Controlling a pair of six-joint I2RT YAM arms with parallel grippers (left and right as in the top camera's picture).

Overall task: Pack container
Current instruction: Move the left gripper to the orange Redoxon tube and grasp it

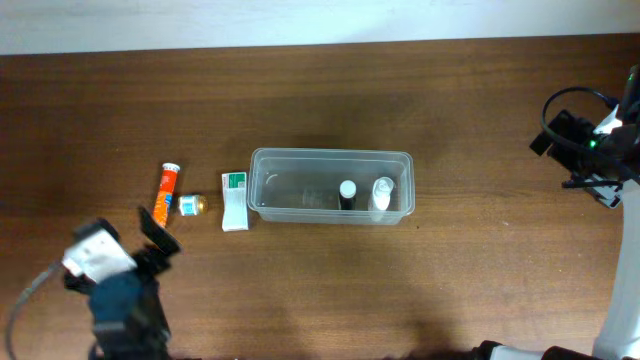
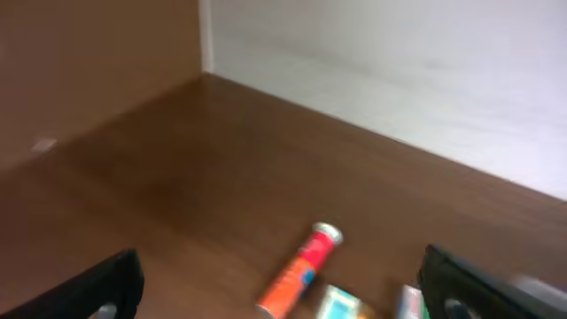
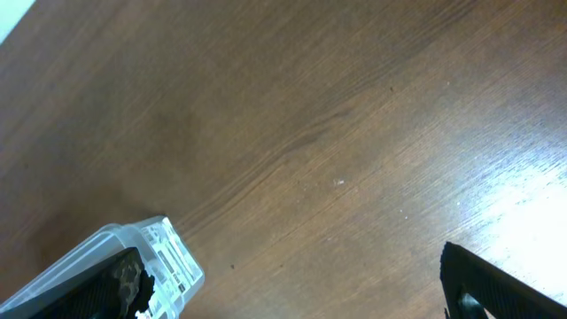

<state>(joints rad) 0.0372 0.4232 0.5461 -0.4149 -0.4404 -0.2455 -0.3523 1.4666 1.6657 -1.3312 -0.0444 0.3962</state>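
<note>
The clear plastic container (image 1: 262, 160) stands mid-table. In it are a dark bottle with a white cap (image 1: 347, 192) and a white bottle (image 1: 383, 195), both at its right end. Left of it lie a white-and-green tube (image 1: 235, 200), a small teal jar (image 1: 190, 206) and an orange tube (image 1: 166, 188). My left gripper (image 1: 160, 235) is open and empty, just near of these three. The left wrist view shows the orange tube (image 2: 299, 270), the jar (image 2: 337, 304) and the white-and-green tube (image 2: 409, 301) between its fingers (image 2: 279, 294). My right gripper (image 1: 552, 135) is open and empty, far right of the container. The container's corner (image 3: 146, 252) shows beside its fingers (image 3: 301, 292).
The table is dark brown wood (image 1: 450, 280). A pale wall edge (image 1: 300, 20) runs along the far side. The right arm's base and cables (image 1: 615, 150) sit at the right edge.
</note>
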